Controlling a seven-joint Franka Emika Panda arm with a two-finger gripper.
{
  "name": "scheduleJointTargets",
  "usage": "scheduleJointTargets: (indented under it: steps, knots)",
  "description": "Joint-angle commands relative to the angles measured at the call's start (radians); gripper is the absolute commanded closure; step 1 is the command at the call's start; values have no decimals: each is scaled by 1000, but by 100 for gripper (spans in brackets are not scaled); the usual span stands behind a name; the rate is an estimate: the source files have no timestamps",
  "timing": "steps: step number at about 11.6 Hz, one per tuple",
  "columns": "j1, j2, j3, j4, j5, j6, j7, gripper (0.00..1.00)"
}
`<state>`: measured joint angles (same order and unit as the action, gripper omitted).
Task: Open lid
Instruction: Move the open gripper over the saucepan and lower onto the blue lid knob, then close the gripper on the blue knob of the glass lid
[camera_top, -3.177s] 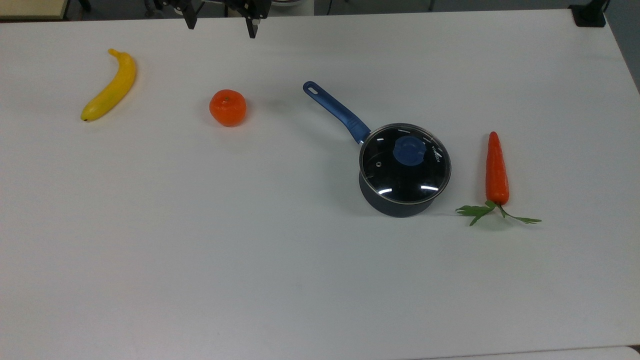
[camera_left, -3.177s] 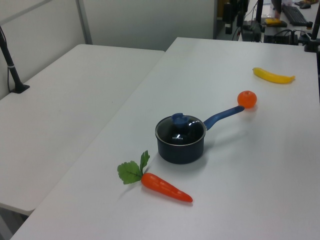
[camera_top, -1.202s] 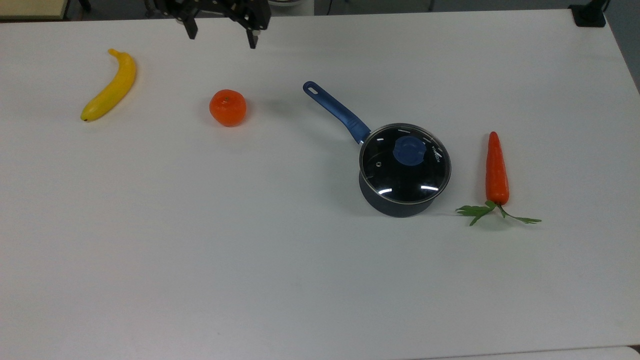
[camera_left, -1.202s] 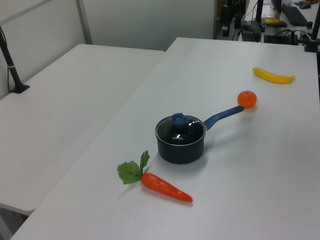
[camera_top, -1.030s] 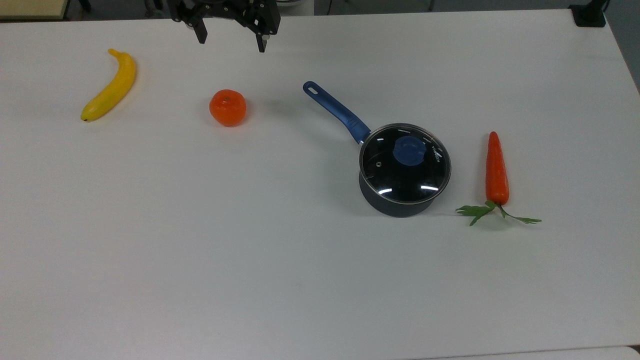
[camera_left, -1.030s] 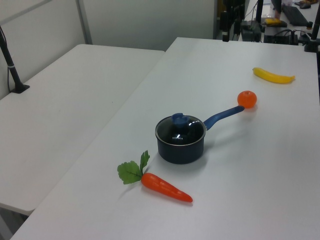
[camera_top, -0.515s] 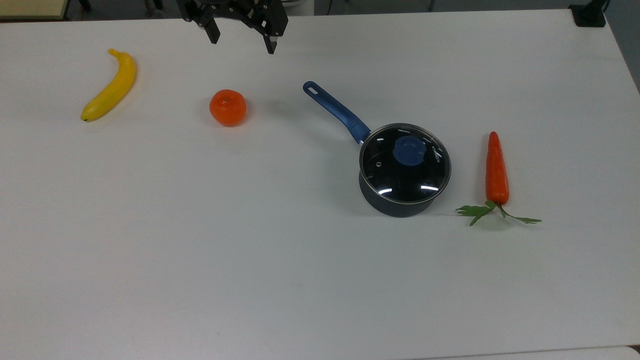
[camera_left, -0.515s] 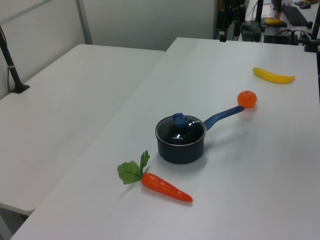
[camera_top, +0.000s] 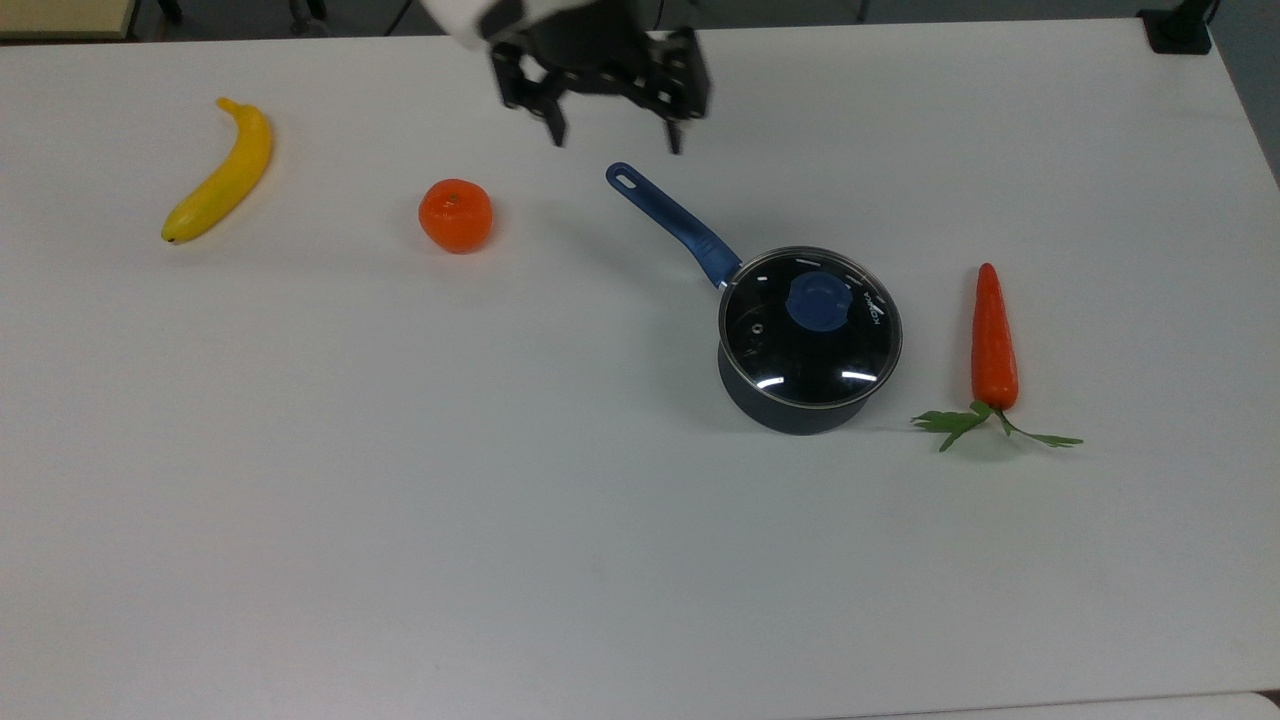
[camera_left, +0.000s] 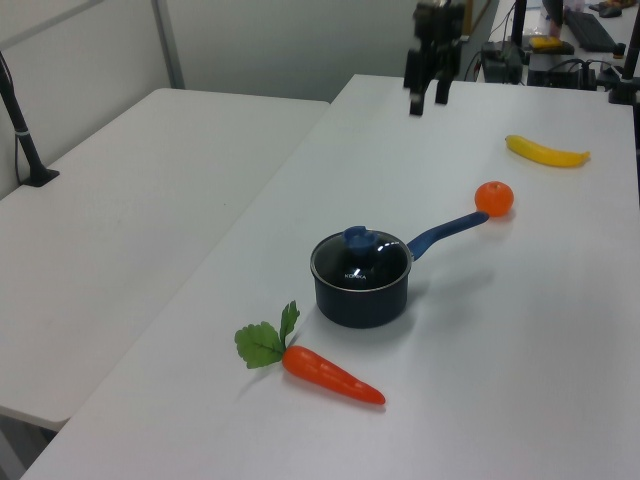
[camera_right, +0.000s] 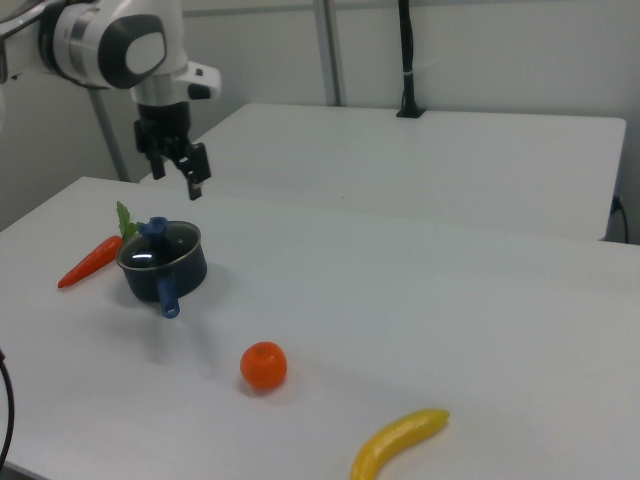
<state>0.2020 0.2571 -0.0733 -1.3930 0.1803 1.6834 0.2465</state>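
Observation:
The lid (camera_top: 800, 355) is clear glass with a metal rim and a blue knob (camera_top: 820, 302). It sits closed on a dark saucepan (camera_top: 790, 412) whose blue handle (camera_top: 670, 220) points to the top view's upper left. The lid (camera_left: 372, 265) also shows in the left view, and in the right view the lid (camera_right: 160, 248) lies at the left. My gripper (camera_top: 616, 143) hangs open and empty in the air just beyond the handle's tip, well apart from the lid. It shows too as gripper (camera_left: 427, 103) and gripper (camera_right: 177, 180).
On the white table (camera_top: 400, 500), a carrot (camera_top: 994, 340) with green leaves lies close to the pan on the top view's right. An orange (camera_top: 455, 215) and a banana (camera_top: 220, 170) lie to the top view's left. A second white table (camera_left: 120, 200) stands alongside.
The gripper has come in from the top view's upper edge, moving right and toward the pan handle, still open. The lid and pan have not moved.

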Motion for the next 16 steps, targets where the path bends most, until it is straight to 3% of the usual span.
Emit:
scheduleJointTargets:
  steps: [1,4,8,13,16]
  knots:
    - [118,59,-10,11,-12,128,94,0]
    - [189,137,-10,11,-70,228,140,0]
    - [224,232,-11,68,-71,280,140,6]
    - [264,261,-11,68,-90,308,152,9]
    - [272,283,-10,65,-104,308,152,18]
